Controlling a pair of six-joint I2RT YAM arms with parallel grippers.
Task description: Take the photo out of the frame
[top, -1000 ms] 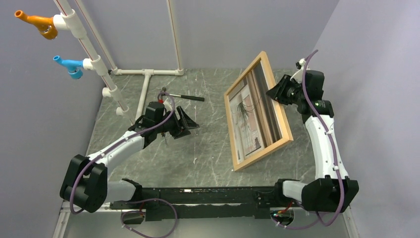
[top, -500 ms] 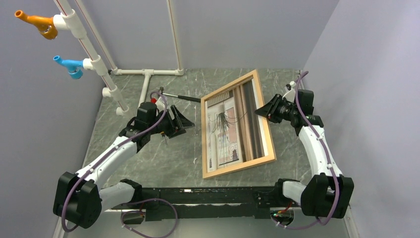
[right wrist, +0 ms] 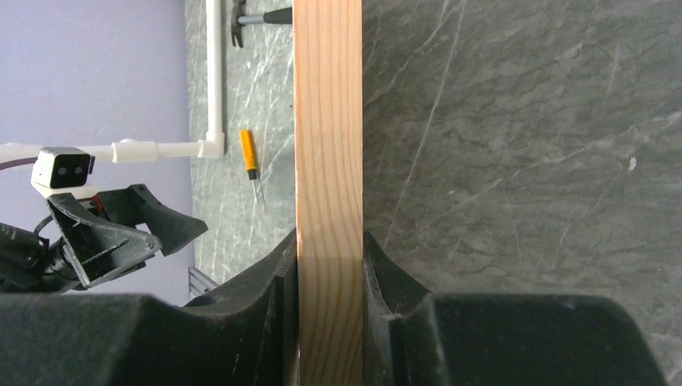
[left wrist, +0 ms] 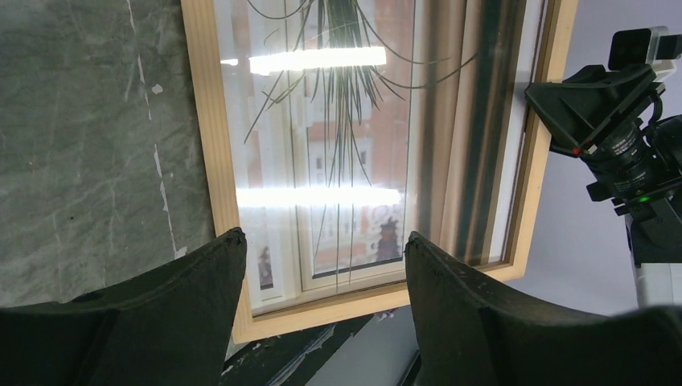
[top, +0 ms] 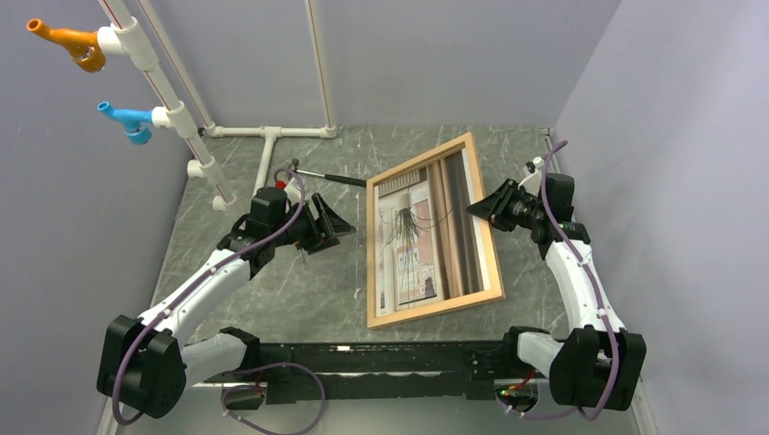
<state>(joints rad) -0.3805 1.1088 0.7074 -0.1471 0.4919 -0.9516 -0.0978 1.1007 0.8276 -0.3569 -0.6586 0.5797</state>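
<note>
Count, left to right: 1 orange fitting (top: 68,43) and 1 blue fitting (top: 127,120) on 1 white pipe structure (top: 272,149); 1 hammer (top: 331,177); 1 orange-handled screwdriver (right wrist: 250,157), seen only from the right wrist; 1 frame (top: 435,308); 1 photo (top: 426,236). 2 arms, 2 grippers.

Left gripper (top: 340,227): fingers spread wide, nothing between them, touching nothing. It sits just left of the frame's left rail, pointed at it. The left wrist view looks through the gap between the fingers (left wrist: 201,273) onto the glazed face, which has 2 bright glare strips across it.

Frame: mid-table, right of centre, picture side up, long sides running away from the bases. Right side looks raised and left rail low; can't tell if the left rail touches the table (top: 272,290).

Photo: seated inside the frame, all four wooden rails around it. Plant shape and brown stripes are readable.

Right gripper (top: 476,207): fingers narrow, clamped on the frame's right long rail about midway along it. In the right wrist view both pads (right wrist: 285,265) press flat on opposite faces of the wood.
</note>
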